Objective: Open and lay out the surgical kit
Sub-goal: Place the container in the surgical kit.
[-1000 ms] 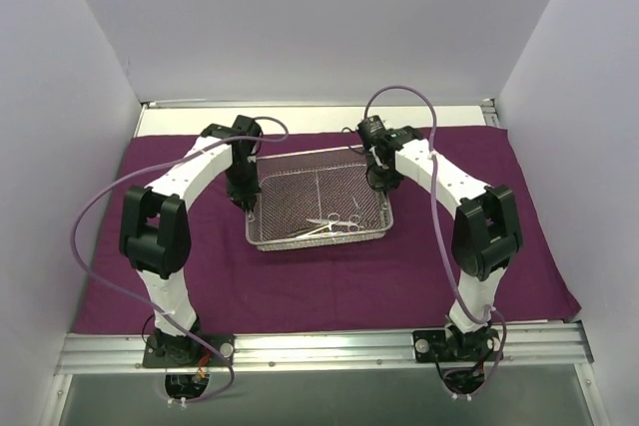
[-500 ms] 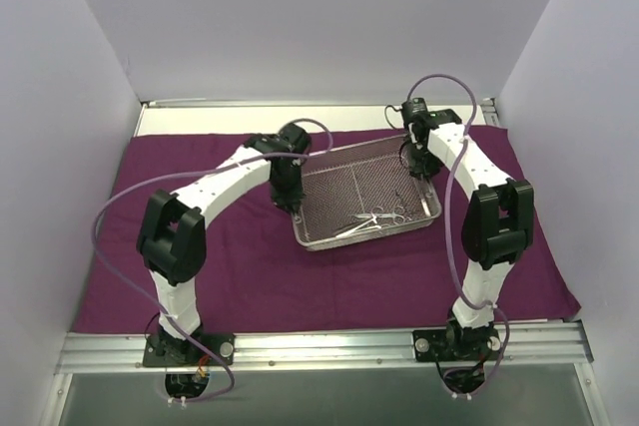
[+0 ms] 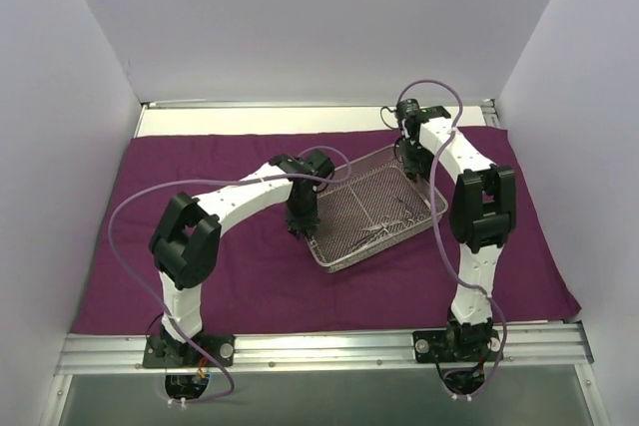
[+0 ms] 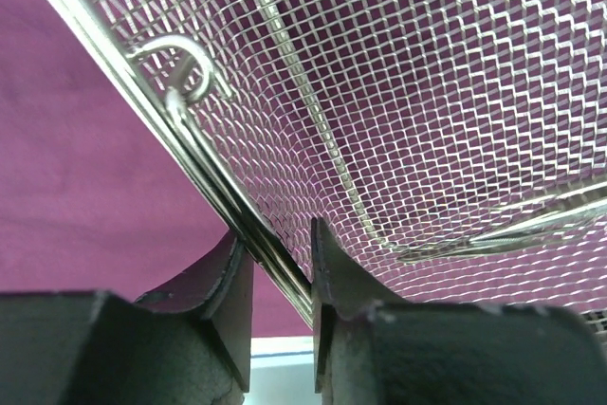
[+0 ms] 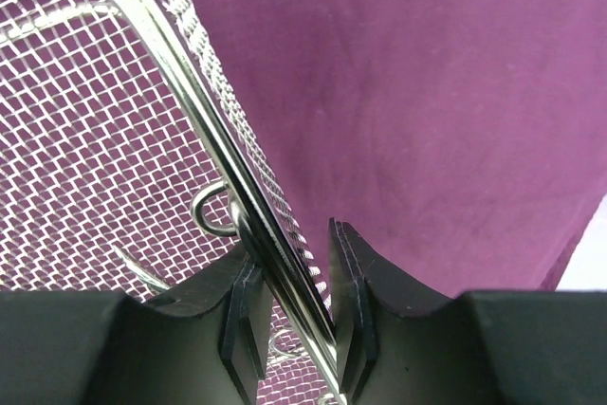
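The purple cloth wrap (image 3: 200,246) lies spread flat over the table. On it, right of centre, the wire-mesh tray (image 3: 344,264) sits turned at an angle, with thin silver instruments (image 3: 384,229) lying in its near half. My left gripper (image 3: 303,229) straddles the tray's left end rim (image 4: 142,92). In the left wrist view the rim wire runs between the fingers, and a gap shows beside it at the left gripper (image 4: 278,239). My right gripper (image 3: 411,169) straddles the far right rim (image 5: 180,64). There too the jaws of the right gripper (image 5: 296,239) stand slightly apart around the wire.
White walls close in the table on the left, back and right. A bare white strip (image 3: 260,119) runs behind the cloth. A metal rail (image 3: 319,348) with both arm bases lines the near edge. Purple cables loop above each arm.
The tray has moved to the right and turned, carried by both arms. Both grippers' jaws still hold the rim.
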{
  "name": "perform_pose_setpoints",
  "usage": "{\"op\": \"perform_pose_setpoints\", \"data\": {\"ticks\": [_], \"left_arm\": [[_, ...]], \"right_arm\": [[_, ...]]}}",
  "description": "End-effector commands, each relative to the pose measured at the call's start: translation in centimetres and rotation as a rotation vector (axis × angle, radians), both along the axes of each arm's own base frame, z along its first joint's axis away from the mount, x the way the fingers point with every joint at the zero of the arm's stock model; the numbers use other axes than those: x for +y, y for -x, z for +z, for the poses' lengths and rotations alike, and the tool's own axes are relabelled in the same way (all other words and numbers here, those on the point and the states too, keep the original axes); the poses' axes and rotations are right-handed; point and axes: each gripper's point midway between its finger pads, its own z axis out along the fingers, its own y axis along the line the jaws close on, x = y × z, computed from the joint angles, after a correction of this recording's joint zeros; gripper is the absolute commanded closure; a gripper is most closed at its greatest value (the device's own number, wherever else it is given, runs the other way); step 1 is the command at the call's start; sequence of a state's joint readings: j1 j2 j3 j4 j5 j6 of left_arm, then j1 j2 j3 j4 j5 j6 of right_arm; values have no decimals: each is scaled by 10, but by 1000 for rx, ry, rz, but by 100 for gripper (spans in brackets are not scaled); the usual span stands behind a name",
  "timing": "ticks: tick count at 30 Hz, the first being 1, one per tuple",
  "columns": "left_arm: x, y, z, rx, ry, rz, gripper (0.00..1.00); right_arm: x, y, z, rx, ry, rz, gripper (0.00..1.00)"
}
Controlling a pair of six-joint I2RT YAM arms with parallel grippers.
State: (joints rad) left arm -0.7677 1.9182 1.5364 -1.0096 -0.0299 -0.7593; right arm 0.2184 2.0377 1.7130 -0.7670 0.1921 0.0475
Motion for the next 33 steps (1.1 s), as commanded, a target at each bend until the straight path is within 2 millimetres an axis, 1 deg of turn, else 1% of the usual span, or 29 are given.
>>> {"op": "perform_pose_setpoints", "data": {"ticks": [1, 4, 7, 9, 10, 13, 14, 15, 16, 18, 19, 20, 21, 22, 23, 24, 25, 26, 27, 28, 29, 30, 31, 33], "left_arm": [[-68, 63, 36, 40, 220, -450, 98], [-67, 66, 32, 43, 214, -453, 98], [-64, 66, 23, 55, 193, -449, 98], [-63, 65, 16, 61, 182, -451, 94], [-63, 65, 15, 65, 182, -454, 88], [-61, 62, 9, 66, 169, -461, 82], [-59, 59, 8, 64, 164, -457, 74], [-58, 56, 8, 58, 159, -450, 69], [-57, 55, 8, 56, 159, -450, 67], [-55, 49, 14, 34, 169, -446, 50], [-55, 48, 16, 27, 171, -446, 44], [-54, 46, 21, 13, 177, -447, 40], [-52, 43, 23, 6, 178, -448, 32], [-52, 41, 29, -8, 186, -450, 29], [-52, 39, 37, -26, 197, -452, 27], [-47, 35, 42, -36, 189, -447, 23], [-46, 32, 50, -52, 196, -443, 21], [-42, 29, 60, -74, 202, -434, 21], [-37, 26, 66, -88, 194, -423, 18], [-30, 20, 73, -104, 192, -401, 18], [-26, 17, 84, -131, 202, -389, 17], [-20, 14, 87, -135, 192, -368, 16], [-9, 6, 93, -148, 194, -328, 15], [4, 2, 93, -124, 189, -279, 14]], "right_arm": [[54, -69, 25, -295, -210, -74, 100], [56, -71, 13, -278, -214, -72, 100], [54, -70, 4, -261, -210, -81, 100], [52, -69, 0, -255, -206, -86, 98], [51, -66, -6, -238, -199, -88, 97], [49, -65, -12, -225, -190, -90, 92], [49, -65, -12, -223, -189, -90, 89], [49, -65, -12, -223, -189, -91, 86], [50, -65, -13, -216, -192, -91, 83], [51, -69, -8, -226, -199, -90, 75], [53, -68, -6, -222, -201, -90, 70], [54, -72, 0, -234, -206, -91, 58], [54, -73, 4, -243, -207, -95, 52], [53, -71, 9, -237, -206, -98, 48], [54, -72, 14, -241, -206, -100, 38], [54, -76, 27, -267, -212, -102, 34], [53, -73, 36, -270, -209, -108, 31], [50, -72, 44, -280, -199, -124, 25], [51, -73, 56, -299, -204, -127, 23], [50, -68, 68, -307, -207, -125, 21], [50, -66, 75, -316, -207, -124, 19], [50, -63, 80, -322, -200, -121, 18], [49, -57, 91, -331, -206, -119, 17], [52, -49, 96, -323, -220, -107, 16]]}}
